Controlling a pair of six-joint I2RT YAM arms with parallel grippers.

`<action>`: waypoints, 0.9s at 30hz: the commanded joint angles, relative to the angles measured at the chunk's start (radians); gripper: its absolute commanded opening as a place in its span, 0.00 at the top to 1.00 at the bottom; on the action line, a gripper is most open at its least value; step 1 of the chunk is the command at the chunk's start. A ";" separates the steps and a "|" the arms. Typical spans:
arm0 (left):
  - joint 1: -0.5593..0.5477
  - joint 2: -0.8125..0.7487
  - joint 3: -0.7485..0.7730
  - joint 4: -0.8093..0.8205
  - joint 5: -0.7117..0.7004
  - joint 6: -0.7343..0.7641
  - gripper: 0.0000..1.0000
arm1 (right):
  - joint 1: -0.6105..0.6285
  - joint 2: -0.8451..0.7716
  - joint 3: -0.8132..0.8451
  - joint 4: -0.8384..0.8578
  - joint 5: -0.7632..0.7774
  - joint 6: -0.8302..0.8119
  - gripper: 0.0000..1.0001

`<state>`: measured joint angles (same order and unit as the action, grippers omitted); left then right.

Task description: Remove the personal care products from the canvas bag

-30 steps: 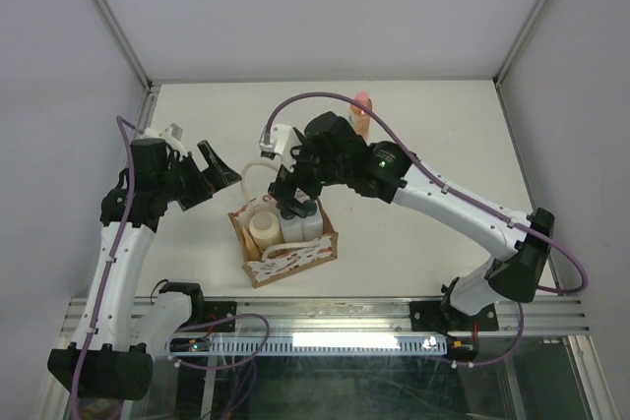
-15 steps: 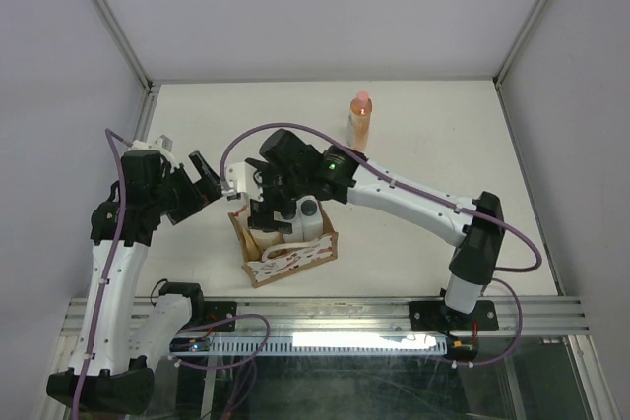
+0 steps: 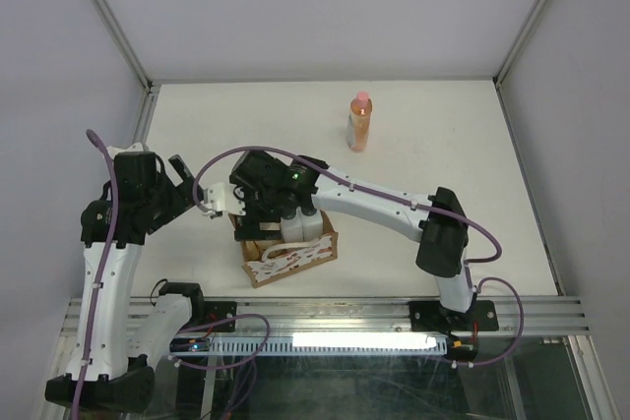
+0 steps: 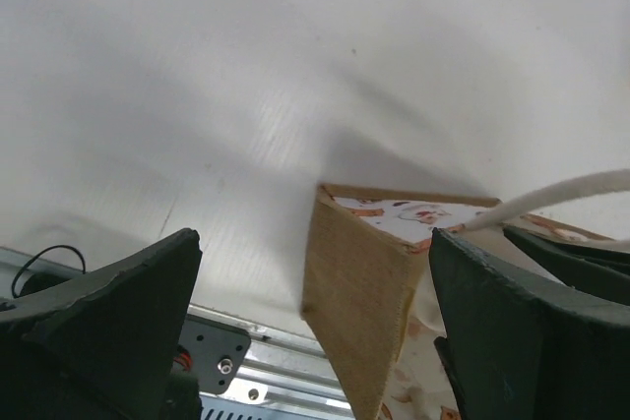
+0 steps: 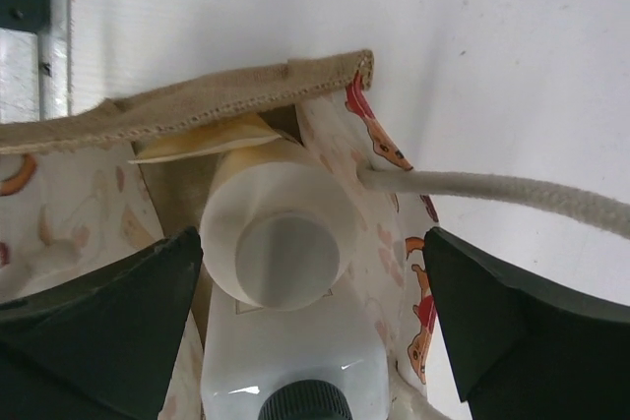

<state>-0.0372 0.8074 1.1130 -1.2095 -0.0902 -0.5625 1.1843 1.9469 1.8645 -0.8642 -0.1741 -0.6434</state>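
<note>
Snagging threatens: your right gripper (image 5: 313, 248), spread wide over the beige bottle (image 5: 258, 206), could catch the rope handle (image 5: 492, 194), tipping the canvas bag (image 5: 197, 100).

Left arm (image 3: 106, 282), white shells and black joints, right arm (image 3: 374, 206) just the same, purple cables (image 3: 241, 150) looping off both, tiny green light (image 3: 292, 176) on the right wrist, left gripper (image 4: 315, 243) and right gripper (image 5: 313, 243) matte black, blunt wedge fingers (image 4: 108, 312).
</note>
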 commanded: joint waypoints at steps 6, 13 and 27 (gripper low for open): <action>0.002 0.025 -0.026 0.051 -0.088 -0.025 0.01 | 0.015 0.034 0.012 -0.001 0.083 -0.030 0.02; 0.003 0.082 -0.066 0.163 0.031 0.016 0.01 | -0.033 -0.065 -0.128 0.157 -0.040 0.025 0.01; 0.010 0.190 0.018 0.203 0.044 0.061 0.01 | 0.001 0.073 0.033 -0.067 0.015 -0.037 0.02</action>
<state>-0.0372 0.9977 1.0805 -1.0599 -0.0654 -0.5282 1.1633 1.9995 1.8397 -0.9016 -0.1871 -0.6662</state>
